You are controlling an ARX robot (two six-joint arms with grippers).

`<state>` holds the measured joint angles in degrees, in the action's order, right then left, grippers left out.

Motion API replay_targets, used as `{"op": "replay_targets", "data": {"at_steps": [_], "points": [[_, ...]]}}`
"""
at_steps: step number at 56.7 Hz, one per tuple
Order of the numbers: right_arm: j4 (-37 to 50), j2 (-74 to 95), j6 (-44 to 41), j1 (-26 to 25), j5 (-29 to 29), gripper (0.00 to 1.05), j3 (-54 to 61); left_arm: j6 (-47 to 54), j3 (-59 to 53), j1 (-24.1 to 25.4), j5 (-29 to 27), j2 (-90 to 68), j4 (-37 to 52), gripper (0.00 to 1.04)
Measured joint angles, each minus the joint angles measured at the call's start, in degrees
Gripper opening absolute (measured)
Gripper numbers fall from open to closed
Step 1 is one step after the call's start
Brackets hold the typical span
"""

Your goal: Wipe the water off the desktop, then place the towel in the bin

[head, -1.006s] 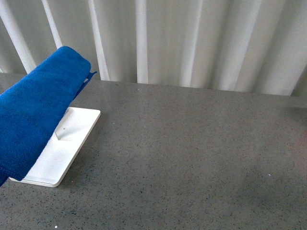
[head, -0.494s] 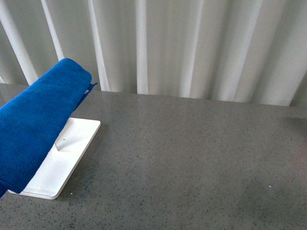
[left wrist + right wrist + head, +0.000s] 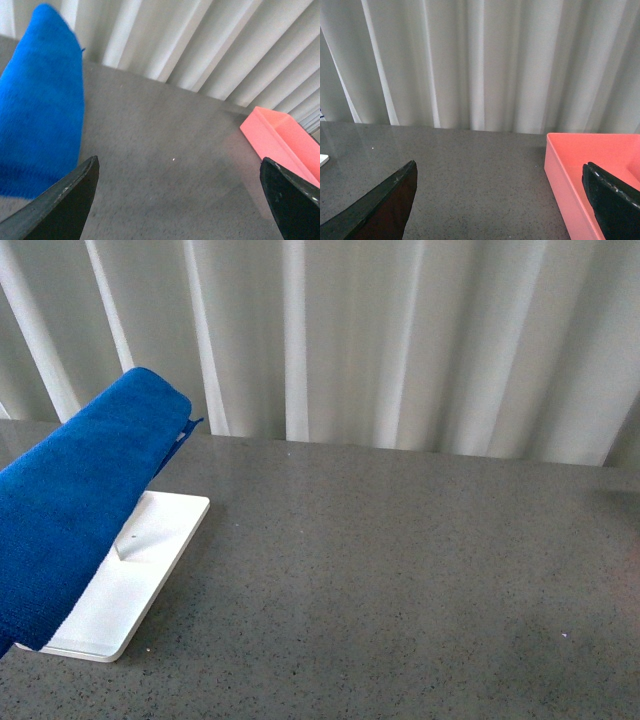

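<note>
The blue towel slants over the white tray at the left of the desktop, its long axis rising from near to far. It sits beside, not between, the spread, empty jaws of the left gripper, the nearer arm. The right gripper, also spread, faces the pink bin.

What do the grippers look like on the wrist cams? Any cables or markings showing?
Left gripper: two matte black wedge-shaped fingers tapering to a tip, with a pale, worn-looking line along the inner edges. Right gripper: the same black tapered fingers, with slightly lighter edges. No cables, labels or markings show. Neither arm appears in the front view.
</note>
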<state>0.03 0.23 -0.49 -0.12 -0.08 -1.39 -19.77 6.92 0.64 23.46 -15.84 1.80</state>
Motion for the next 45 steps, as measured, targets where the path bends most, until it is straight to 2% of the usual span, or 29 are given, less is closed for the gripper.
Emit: {"op": "replay_targets", "data": {"at_steps": [5,9,17,23,34,45], "points": [[0.0,0.0,0.0,0.0,0.0,0.98,0.0,0.1,4.2,-5.2,-4.5,-9.9,9.0,0.98],[0.0,0.0,0.0,0.0,0.0,0.98,0.0,0.7,7.9,-8.3,-5.8,-19.0,14.6,0.98],[0.0,0.0,0.0,0.0,0.0,0.98,0.0,3.5,16.3,-12.0,-7.4,-36.9,18.7,0.98],[0.0,0.0,0.0,0.0,0.0,0.98,0.0,5.6,23.8,-12.6,-7.3,-48.3,18.3,0.98],[0.0,0.0,0.0,0.0,0.0,0.98,0.0,8.0,39.5,-11.3,-4.6,-65.7,12.4,0.98],[0.0,0.0,0.0,0.0,0.0,0.98,0.0,16.4,56.0,-9.5,-1.4,-77.6,0.5,0.98]]}}
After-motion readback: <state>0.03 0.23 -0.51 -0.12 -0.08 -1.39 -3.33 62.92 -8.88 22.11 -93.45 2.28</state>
